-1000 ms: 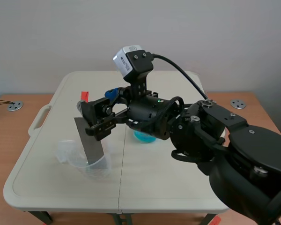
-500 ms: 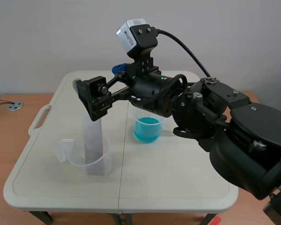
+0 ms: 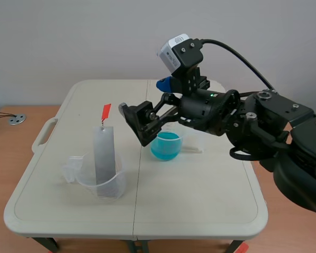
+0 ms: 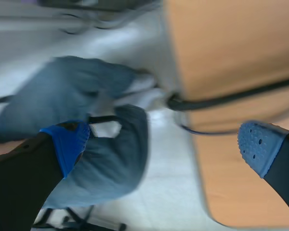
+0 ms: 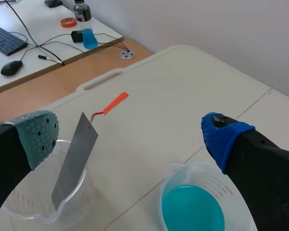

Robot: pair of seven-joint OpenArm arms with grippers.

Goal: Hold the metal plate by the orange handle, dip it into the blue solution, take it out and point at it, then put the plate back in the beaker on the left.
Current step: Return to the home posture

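Two sets of fingers apart, nothing held.
I see the metal plate leaning in the left beaker; right gripper spread beside it, left gripper spread away from it.

Left wrist view is all smear: some blue-grey blobs, can't tell what they are. In the scene view the right gripper covers the blue solution beaker's left rim, and the right arm is cut off at the edge.
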